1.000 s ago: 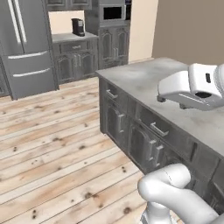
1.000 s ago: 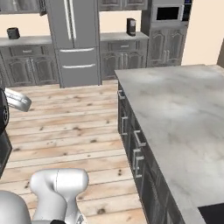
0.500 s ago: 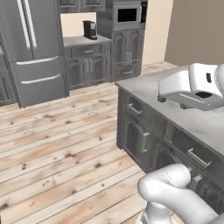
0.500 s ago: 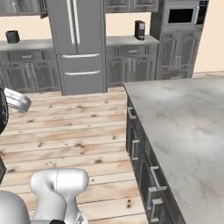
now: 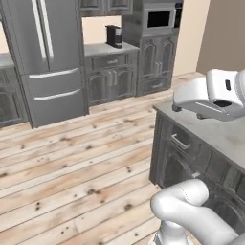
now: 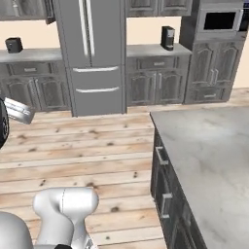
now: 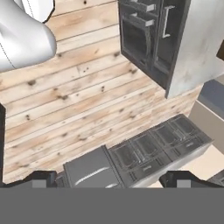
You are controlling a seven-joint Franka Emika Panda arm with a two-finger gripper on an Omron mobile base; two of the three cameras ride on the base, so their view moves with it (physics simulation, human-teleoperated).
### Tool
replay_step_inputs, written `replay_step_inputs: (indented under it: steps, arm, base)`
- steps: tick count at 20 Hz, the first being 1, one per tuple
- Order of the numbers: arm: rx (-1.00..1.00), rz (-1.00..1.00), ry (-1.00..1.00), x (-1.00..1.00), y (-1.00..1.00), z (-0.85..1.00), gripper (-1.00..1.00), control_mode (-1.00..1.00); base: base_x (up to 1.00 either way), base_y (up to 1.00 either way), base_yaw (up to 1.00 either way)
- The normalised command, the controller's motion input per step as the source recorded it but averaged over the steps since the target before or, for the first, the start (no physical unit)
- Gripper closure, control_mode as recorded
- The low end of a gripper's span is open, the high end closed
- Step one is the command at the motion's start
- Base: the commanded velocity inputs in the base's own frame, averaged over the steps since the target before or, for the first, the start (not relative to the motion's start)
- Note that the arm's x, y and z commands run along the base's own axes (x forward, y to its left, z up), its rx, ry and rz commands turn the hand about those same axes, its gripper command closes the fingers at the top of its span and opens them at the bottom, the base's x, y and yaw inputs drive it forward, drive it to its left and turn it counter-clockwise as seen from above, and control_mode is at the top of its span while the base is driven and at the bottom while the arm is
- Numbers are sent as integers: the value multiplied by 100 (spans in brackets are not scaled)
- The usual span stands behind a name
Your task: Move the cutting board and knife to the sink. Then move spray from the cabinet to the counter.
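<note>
Your fingers (image 7: 109,179) stand spread wide and grip nothing, with plank floor (image 7: 87,100) past them. Beyond the tips stands the marbled worktop (image 7: 199,48) over dark base cabinets (image 7: 148,39); you cannot see board, knife or spray.

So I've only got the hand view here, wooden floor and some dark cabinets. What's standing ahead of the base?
Observer: A black coffee machine stands on the counter just right of the tall grey fridge.
Operator: Anything past that?
Observer: A microwave is built into the tall cabinets further right.
Operator: And left of the fridge?
Observer: A small dark box sits on the left-hand counter.
</note>
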Motion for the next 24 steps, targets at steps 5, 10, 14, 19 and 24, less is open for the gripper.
replay_step_inputs:
  steps: [5, 10, 14, 19, 24]
  arm:
    - [0, 0, 0, 0, 0, 0, -100, 100]
    - [0, 0, 0, 0, 0, 0, -100, 100]
    - [0, 0, 0, 0, 0, 0, -100, 100]
    - [0, 0, 0, 0, 0, 0, -100, 100]
    - [0, 0, 0, 0, 0, 0, -100, 100]
  base:
    - [100, 36, 11]
    - [100, 39, 9]
    - [100, 41, 8]
    - [100, 43, 7]
    - [100, 75, 4]
